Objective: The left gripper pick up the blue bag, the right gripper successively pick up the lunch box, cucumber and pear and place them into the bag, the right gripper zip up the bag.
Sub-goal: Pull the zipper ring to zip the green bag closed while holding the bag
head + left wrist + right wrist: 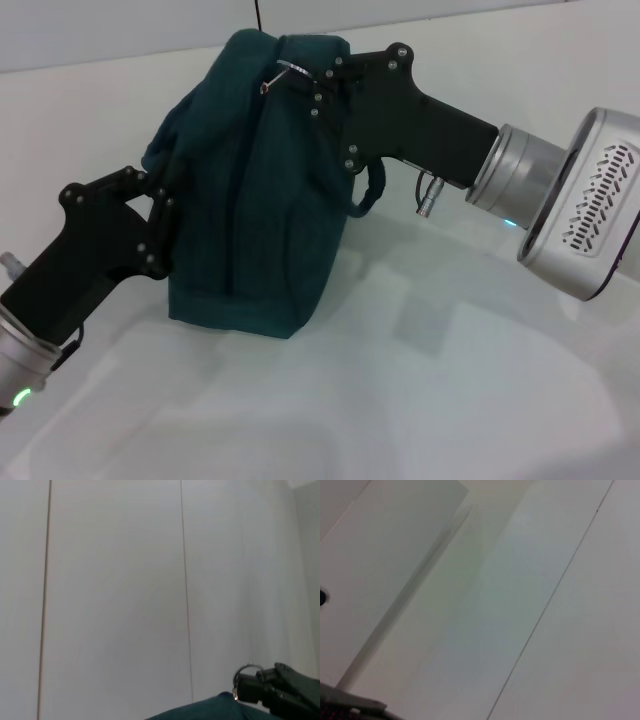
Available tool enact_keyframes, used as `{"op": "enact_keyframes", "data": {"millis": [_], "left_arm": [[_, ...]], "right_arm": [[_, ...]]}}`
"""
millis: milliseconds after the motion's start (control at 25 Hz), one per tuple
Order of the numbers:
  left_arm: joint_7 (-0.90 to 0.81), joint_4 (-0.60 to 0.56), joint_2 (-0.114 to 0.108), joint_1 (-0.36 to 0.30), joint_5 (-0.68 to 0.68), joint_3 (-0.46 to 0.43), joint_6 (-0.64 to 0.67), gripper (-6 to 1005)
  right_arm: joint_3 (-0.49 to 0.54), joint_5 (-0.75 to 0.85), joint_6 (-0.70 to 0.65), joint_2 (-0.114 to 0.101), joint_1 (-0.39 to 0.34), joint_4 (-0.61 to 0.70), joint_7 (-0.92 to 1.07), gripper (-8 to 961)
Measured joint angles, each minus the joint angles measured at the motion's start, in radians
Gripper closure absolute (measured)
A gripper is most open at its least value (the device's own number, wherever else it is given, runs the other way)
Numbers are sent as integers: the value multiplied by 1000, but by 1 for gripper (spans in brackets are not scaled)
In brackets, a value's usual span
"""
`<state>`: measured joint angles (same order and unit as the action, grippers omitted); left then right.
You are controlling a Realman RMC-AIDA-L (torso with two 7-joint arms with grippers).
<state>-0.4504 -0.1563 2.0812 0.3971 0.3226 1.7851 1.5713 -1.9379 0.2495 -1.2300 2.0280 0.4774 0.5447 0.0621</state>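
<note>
Bag [255, 190] stands on white table [430, 400].

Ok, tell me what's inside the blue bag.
Nothing inside shows: the blue bag stands upright with its cloth covering the interior. The right pincer is at the zipper ring on top; the left pincer is at its side.

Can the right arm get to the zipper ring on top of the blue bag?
Probably yes. The right tool is already up at the bag's top, right by the metal zipper ring, with nothing between them. The left tool is at the bag's side.
</note>
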Motion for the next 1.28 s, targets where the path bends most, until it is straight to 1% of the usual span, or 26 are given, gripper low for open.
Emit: {"op": "enact_keyframes", "data": {"millis": [160,280,400,520,600,960,1160,1280], "left_arm": [[29,20,5,5,0,-1,-8,939],[31,19,3,0,0,-3,-3,939],[30,25,1,0,0,-5,-1,939],[31,26,1,0,0,-3,-5,939],[31,27,2,0,0,-2,-7,939],[32,38,-2,-4,-13,-7,-10,940],[46,42,0,-5,-25,-12,-26,941],[41,42,-4,-6,-27,-12,-32,941]], "right_arm": [[-16,-25,1,0,1,0,3,907],[-21,-39,2,0,1,-2,3,905],[-33,-96,2,0,1,-12,4,904],[-72,-178,2,0,2,-25,5,903],[-83,-200,3,0,2,-30,5,903],[-85,-206,13,0,-7,-39,8,900],[-80,-207,40,0,-10,-42,20,898],[-77,-208,40,0,-11,-44,39,897]]}}
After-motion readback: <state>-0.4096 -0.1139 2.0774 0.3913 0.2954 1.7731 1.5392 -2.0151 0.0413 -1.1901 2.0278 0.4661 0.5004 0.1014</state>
